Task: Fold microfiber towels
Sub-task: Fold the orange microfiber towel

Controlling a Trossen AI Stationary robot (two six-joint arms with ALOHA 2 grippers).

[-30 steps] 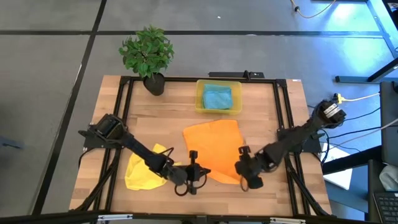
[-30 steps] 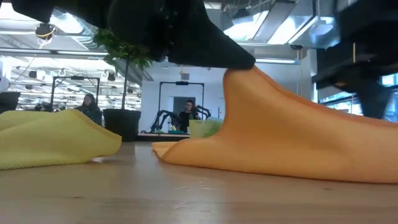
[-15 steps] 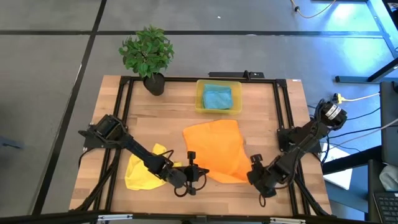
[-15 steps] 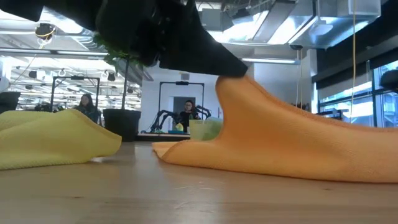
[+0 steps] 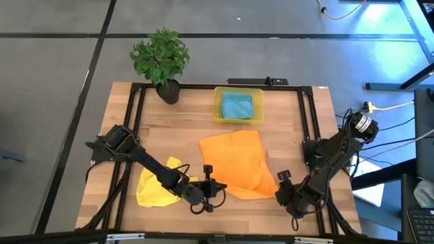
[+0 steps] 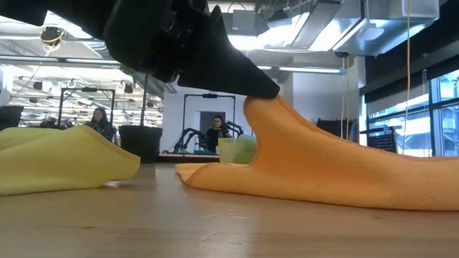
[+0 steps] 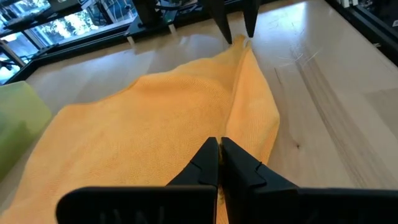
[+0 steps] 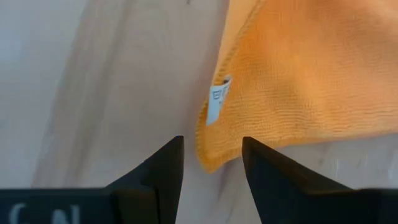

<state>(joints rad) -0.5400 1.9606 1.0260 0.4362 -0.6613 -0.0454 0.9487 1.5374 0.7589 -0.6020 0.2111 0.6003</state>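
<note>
An orange towel (image 5: 234, 163) lies spread at mid-table, with its near-left part raised into a peak (image 6: 262, 100). My left gripper (image 5: 215, 187) is shut on that part. My right gripper (image 5: 280, 181) is open at the towel's near-right corner (image 8: 209, 155). That corner carries a white label and lies on the wood between the fingers, untouched. A yellow towel (image 5: 154, 184) lies crumpled at the near left, under my left arm. A teal-blue towel (image 5: 237, 106) lies in the yellow bin (image 5: 218, 108). My left gripper pinches the orange towel's near-left part (image 7: 217, 134) between its two shut fingers (image 6: 244, 79), which slant down from the table's left. The held part stands up as a peak. A ridge runs from it toward the near-right corner, and the rest lies on the table.
A potted plant (image 5: 161, 59) stands at the far left corner. The black frame rail (image 5: 306, 135) runs along the table's edges. Bare wood shows along the near edge (image 6: 229, 222) and to the right of the orange towel.
My right gripper has moved off the orange towel's near-right part toward the table's right and near edges, and now stands at the corner's tip. My left gripper has sunk a little toward the table's left, so the towel's peak stands lower.
</note>
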